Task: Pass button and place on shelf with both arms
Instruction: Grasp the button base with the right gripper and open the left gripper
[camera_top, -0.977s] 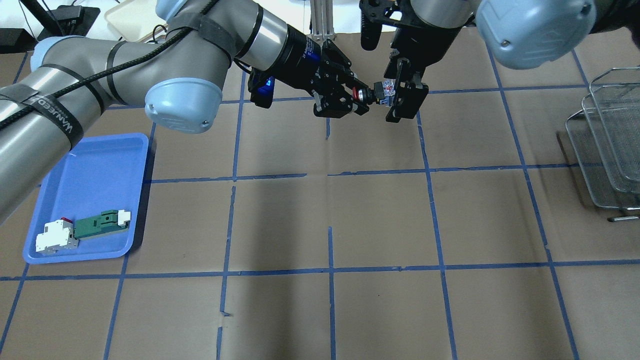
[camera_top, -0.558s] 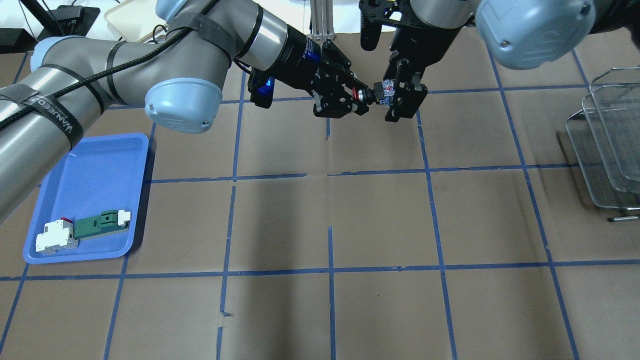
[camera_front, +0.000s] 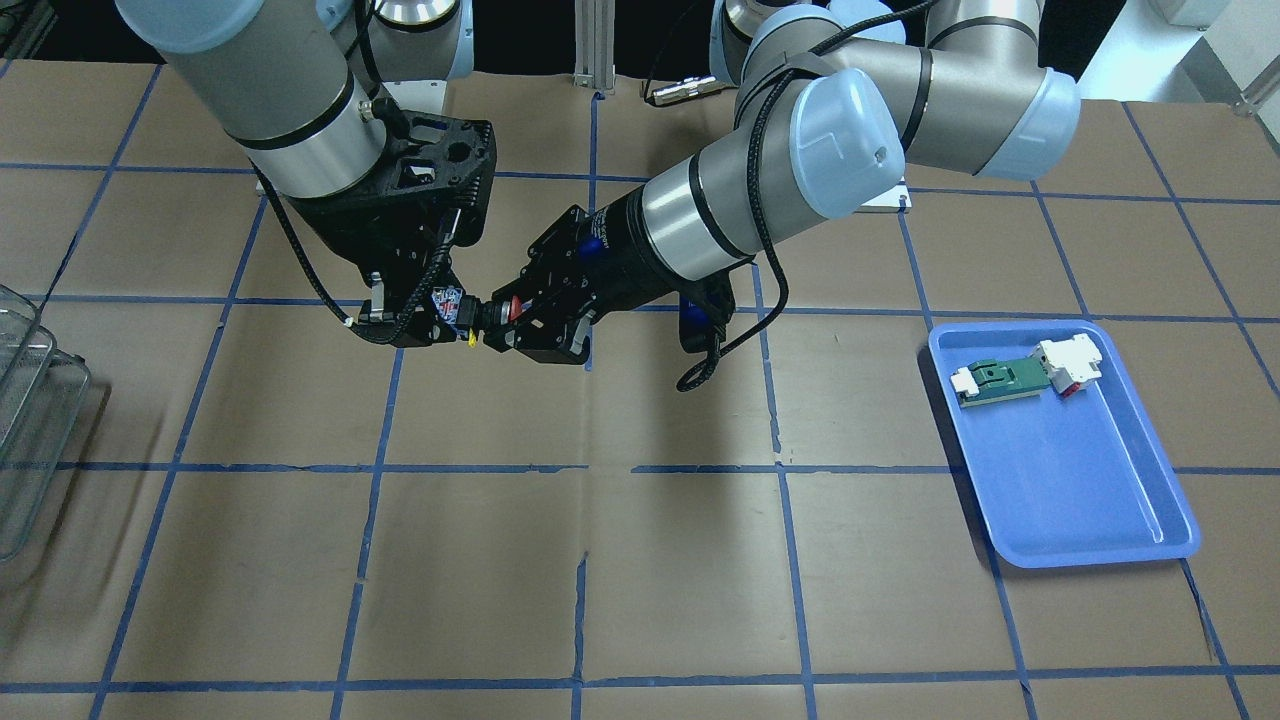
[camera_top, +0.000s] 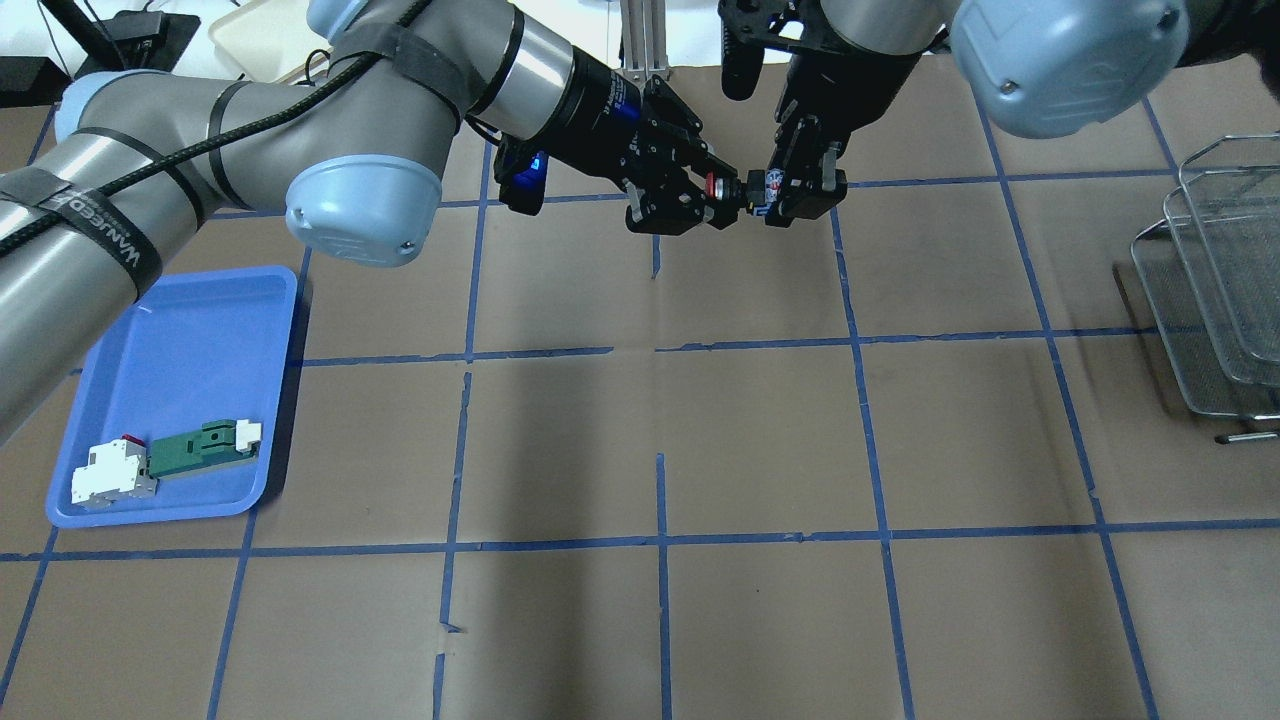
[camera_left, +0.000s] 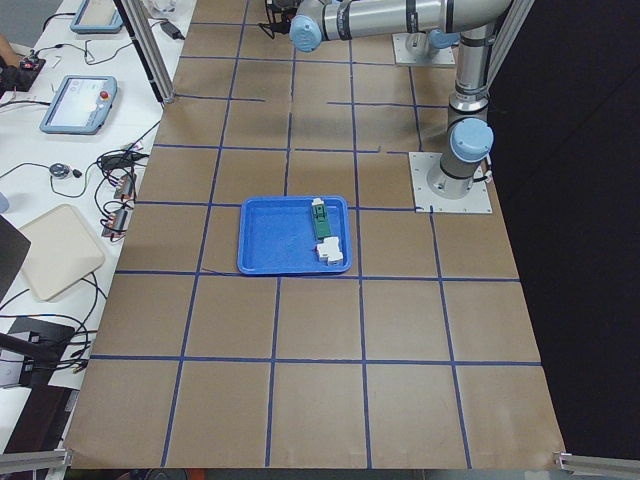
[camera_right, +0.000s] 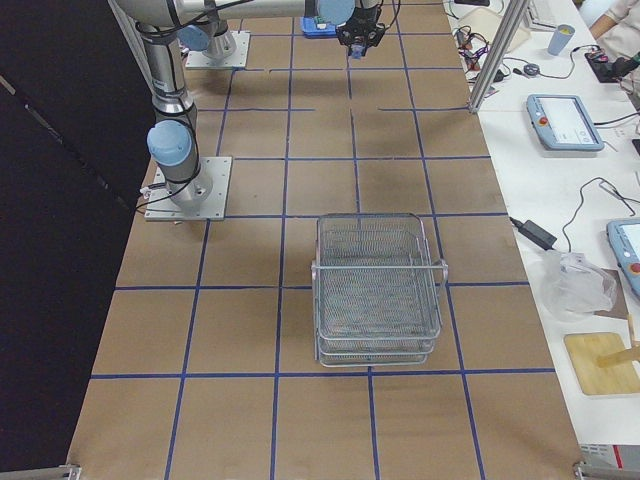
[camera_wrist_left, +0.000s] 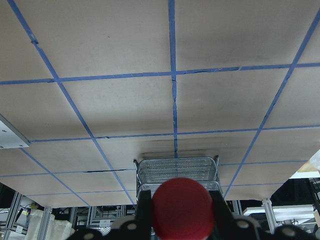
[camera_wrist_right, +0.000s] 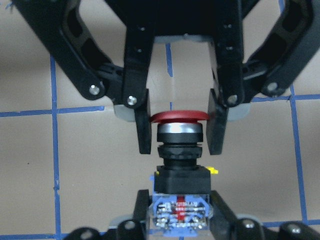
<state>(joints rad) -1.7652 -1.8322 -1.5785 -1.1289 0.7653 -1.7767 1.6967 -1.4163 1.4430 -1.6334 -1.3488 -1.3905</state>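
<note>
The button (camera_top: 745, 190) has a red cap, a black collar and a blue-and-white block, and hangs in mid-air between both grippers over the table's far middle. My left gripper (camera_top: 712, 190) is shut on the red cap. My right gripper (camera_top: 785, 190) is shut on the blue-and-white block. The right wrist view shows the button (camera_wrist_right: 180, 145) with the left fingers (camera_wrist_right: 144, 125) flanking the cap. The front view shows the same hold on the button (camera_front: 470, 315). The wire shelf (camera_top: 1220, 290) stands at the table's right edge, far from both grippers.
A blue tray (camera_top: 180, 340) at the left holds a green-and-white flat part (camera_top: 200, 448) and a white block with red (camera_top: 110, 475). The table is brown paper with blue tape lines. The shelf also shows in the right side view (camera_right: 378, 290).
My right gripper's fingers, spread wide around the block before, have closed in on it. My left gripper keeps its hold on the cap. Both arms have barely moved.
</note>
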